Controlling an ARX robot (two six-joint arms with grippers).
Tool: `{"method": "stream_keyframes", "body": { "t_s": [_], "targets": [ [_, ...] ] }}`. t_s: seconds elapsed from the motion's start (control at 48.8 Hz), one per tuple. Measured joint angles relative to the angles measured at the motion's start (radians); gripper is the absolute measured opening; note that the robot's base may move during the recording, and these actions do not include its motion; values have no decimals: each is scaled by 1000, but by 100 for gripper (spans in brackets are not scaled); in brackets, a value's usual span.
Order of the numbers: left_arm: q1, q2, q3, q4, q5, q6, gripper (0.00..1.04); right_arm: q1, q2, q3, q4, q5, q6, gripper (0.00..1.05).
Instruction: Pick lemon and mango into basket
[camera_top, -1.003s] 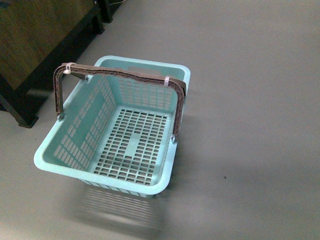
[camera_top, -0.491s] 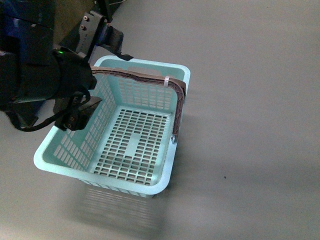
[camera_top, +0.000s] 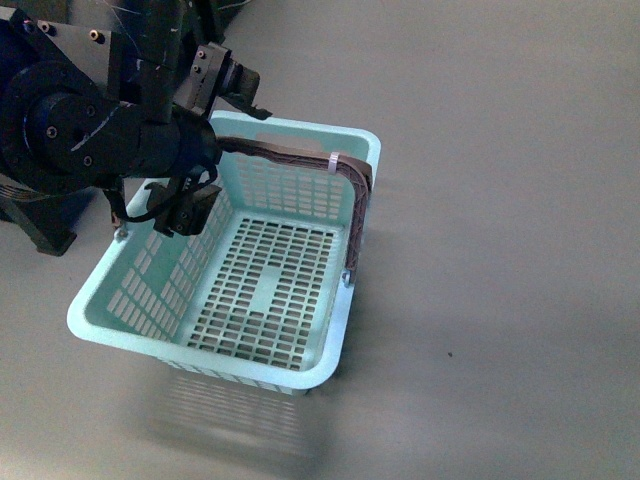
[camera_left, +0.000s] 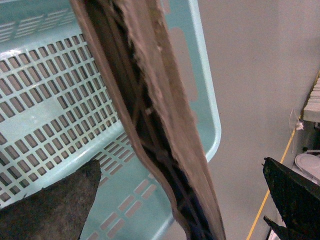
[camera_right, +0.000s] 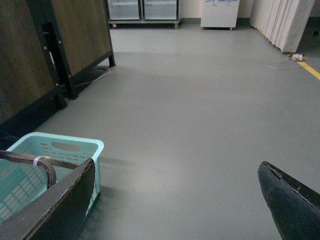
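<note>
The basket (camera_top: 200, 355), judged light rigid plastic best gripped at its brown handle (camera_left: 150, 100), stands empty on the floor (camera_top: 500, 250); lemon and mango unseen; left end effector (camera_left: 180, 165) released astride that handle, right end effector (camera_right: 176, 165) released.

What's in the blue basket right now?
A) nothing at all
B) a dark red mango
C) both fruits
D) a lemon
A: the basket shows only its bare slotted floor and walls in the front view, with no fruit inside.
</note>
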Motion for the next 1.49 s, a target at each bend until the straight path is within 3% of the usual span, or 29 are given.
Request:
{"method": "stream_keyframes", "body": {
  "t_s": [0.061,0.184,0.471,0.614,0.86,1.065,1.27,1.495],
  "targets": [
    [6,19,26,-4,-1,3,95,0,0,0,0,0,0,96],
    [10,37,56,-12,-5,3,79,0,0,0,0,0,0,96],
    [7,85,128,-67,-11,-5,25,0,0,0,0,0,0,96],
    [2,82,150,-81,-4,-66,7,0,0,0,0,0,0,96],
    [-20,-19,41,-55,-11,-1,6,0,0,0,0,0,0,96],
    [17,-399,-246,-3,0,-85,6,0,0,0,0,0,0,96],
    [40,-884,-449,-134,-10,-187,6,0,0,0,0,0,0,96],
    [70,-1201,-494,-318,4,-230,5,0,0,0,0,0,0,96]
  ]
}}
